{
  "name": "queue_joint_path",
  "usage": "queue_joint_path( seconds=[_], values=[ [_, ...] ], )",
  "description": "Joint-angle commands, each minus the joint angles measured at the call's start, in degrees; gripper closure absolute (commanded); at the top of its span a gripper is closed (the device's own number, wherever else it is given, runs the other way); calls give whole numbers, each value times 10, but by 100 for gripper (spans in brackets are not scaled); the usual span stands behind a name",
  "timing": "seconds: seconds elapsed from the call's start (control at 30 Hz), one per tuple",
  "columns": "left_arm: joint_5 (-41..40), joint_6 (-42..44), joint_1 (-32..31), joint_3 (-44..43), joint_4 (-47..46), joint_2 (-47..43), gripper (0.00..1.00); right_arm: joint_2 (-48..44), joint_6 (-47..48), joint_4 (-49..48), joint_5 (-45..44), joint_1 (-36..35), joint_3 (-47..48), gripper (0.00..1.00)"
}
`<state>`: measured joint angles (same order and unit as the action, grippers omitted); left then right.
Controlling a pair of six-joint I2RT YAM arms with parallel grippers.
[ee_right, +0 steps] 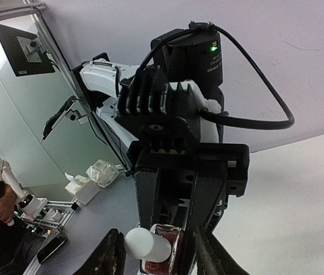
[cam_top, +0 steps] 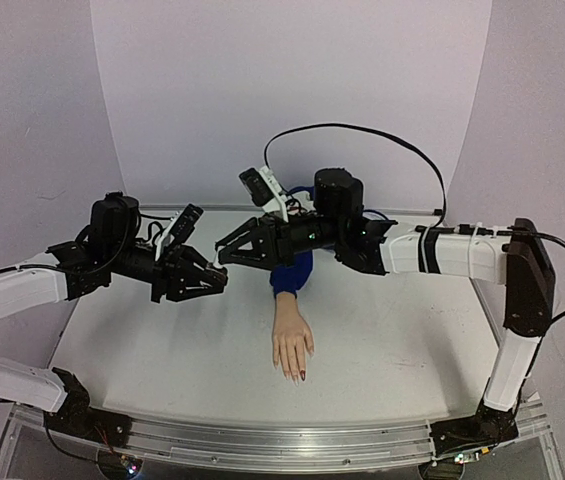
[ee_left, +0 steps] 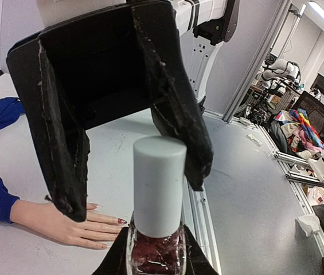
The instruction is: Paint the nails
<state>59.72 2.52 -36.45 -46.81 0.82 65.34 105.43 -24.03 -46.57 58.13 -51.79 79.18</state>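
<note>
Left end effector [cam_top: 220, 284] pinches the polish bottle [ee_left: 156, 252]. Right end effector [cam_top: 222, 253] spread, straddling white cap [ee_left: 159, 183]. Step: uncapping. Next: clamp cap, twist off. Nails [cam_top: 300, 374] on mannequin hand [cam_top: 292, 345], flat on table [cam_top: 162, 350].

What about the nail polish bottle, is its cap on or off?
On. The white cap sits on the dark-red polish bottle held by the left gripper, with the fingers of the right gripper either side of it.
</note>
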Motion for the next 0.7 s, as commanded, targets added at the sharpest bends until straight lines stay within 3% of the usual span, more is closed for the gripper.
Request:
queue_joint_path(
  seconds=[0.0, 0.47, 0.6, 0.67],
  values=[
    [16, -3, -3, -29, -36, -1, 100, 9, -29, -68, 39, 1, 38, 62],
    [-5, 2, -3, -26, -36, -7, 100, 35, -62, -106, 58, -8, 49, 76],
    [-23, 5, -3, -23, -36, -13, 100, 35, -63, -109, 56, -10, 45, 88],
    [-45, 5, -3, -21, -36, -19, 100, 33, -60, -110, 53, -11, 39, 98]
  ],
)
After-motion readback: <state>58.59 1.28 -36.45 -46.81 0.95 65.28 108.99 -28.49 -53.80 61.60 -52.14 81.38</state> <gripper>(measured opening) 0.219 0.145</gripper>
